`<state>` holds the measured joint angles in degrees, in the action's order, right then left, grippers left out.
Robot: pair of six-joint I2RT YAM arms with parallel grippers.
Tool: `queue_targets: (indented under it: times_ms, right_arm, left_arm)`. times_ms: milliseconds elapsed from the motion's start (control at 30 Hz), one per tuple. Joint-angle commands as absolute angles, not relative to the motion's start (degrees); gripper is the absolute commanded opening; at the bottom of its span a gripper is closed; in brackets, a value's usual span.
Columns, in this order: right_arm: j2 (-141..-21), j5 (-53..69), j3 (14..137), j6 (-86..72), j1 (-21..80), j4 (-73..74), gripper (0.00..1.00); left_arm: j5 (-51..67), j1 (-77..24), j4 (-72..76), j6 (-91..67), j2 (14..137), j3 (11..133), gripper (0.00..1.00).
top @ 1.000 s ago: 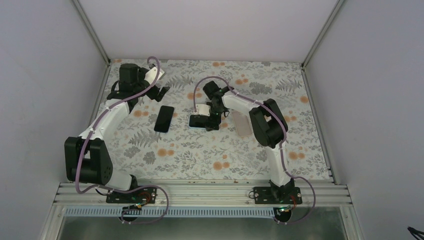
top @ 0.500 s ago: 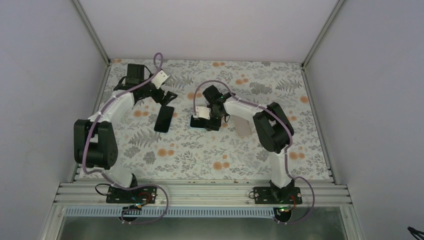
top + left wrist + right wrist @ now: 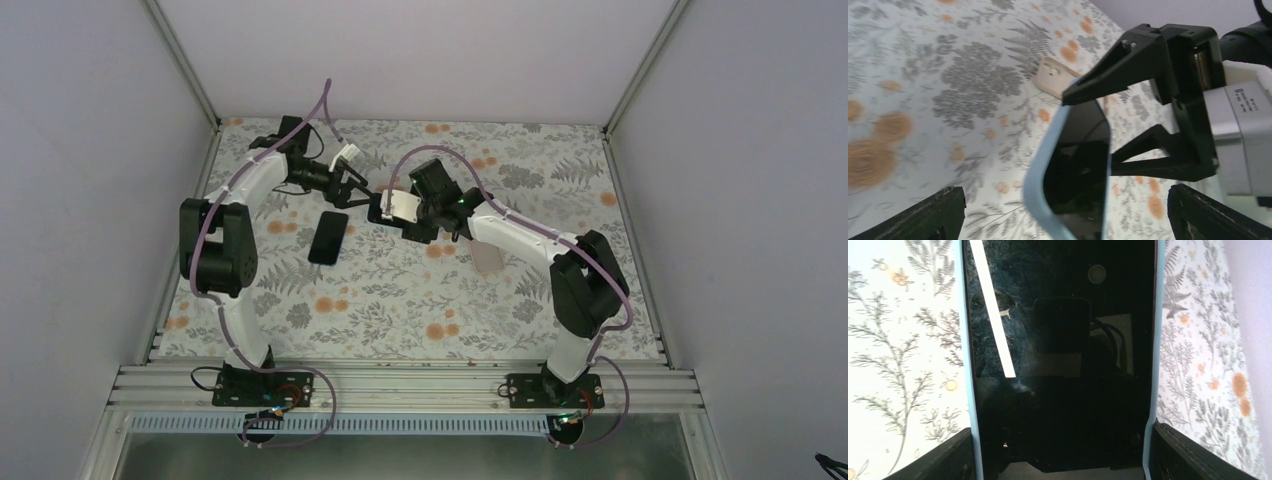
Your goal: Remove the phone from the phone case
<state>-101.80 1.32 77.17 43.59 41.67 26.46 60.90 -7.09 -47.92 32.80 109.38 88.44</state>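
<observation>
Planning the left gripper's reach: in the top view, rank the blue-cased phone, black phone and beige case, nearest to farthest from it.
1. blue-cased phone, just right of the left gripper.
2. black phone, on the mat, toward the bases.
3. beige case, far right, beside the right arm.

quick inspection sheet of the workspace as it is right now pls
surface: floral tablecloth, flat, nothing spilled
job's things: phone in light blue case, held off the cloth, phone not yet out
clutter: black phone and beige case, lying flat
grippers: right gripper clamps the cased phone by its long edges; left gripper open, facing its free end
cables: purple cables along both arms, no snag seen
surroundings: plain walls, aluminium frame
</observation>
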Motion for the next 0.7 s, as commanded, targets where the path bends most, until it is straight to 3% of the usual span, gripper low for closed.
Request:
queue_targets:
  times_ms: [0,133,300,667]
  right_arm:
    - [-99.74,-3.58,75.59,41.76,42.77,18.83,0.64]
    - [-99.83,-6.21,75.82,41.45,43.02,16.09,0.63]
    - [-98.92,-7.35,76.59,40.30,43.54,13.78,0.62]
    - [-96.89,-7.26,75.78,40.34,44.25,12.87,0.62]
  left_arm:
    - [69.68,-8.79,-54.89,34.73,111.78,91.99,1.00]
    - [73.25,-9.28,-56.24,33.97,113.01,93.08,1.00]
    - [70.99,-9.94,-54.54,32.55,113.70,92.23,0.96]
    - [65.51,-8.90,-47.03,28.26,114.03,90.48,0.97]
